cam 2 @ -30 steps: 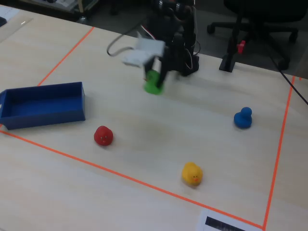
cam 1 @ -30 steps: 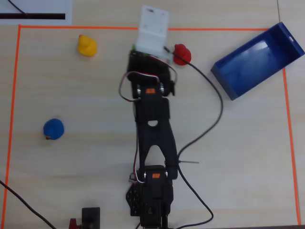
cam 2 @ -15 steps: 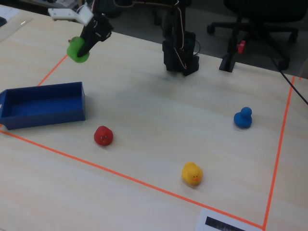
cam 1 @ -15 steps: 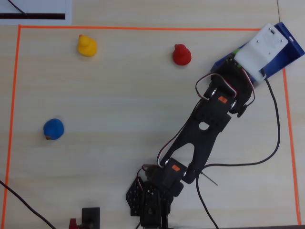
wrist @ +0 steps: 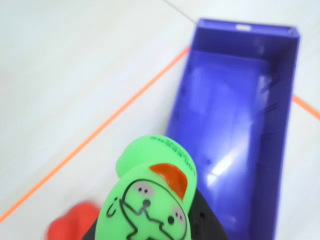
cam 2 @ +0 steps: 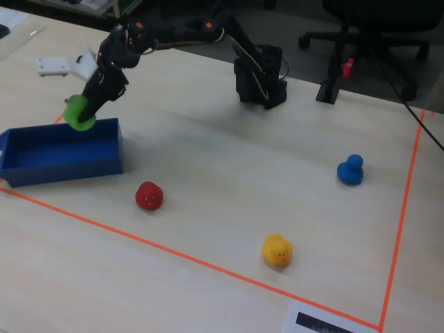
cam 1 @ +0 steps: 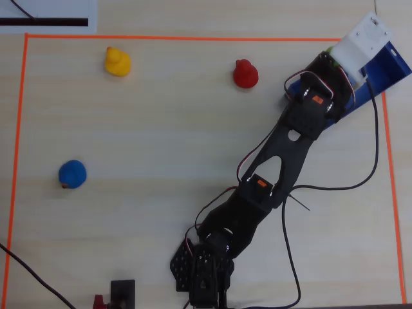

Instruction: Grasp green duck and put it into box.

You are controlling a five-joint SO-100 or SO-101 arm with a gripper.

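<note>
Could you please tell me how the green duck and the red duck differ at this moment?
The green duck is held in the gripper, lifted at the near end of the blue box, while the red duck sits free on the table. The green duck hangs at the box's edge; the red duck rests outside the box, apart from it. They differ in colour. Both are small rounded toy ducks of similar size.

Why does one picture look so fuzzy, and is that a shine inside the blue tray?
In the wrist view the green duck sits very close to the lens and looks sharp, a red blob beside it is blurred, and the box shows pale glare on its glossy floor. The fixed view and overhead view are sharper, evenly lit.
</note>
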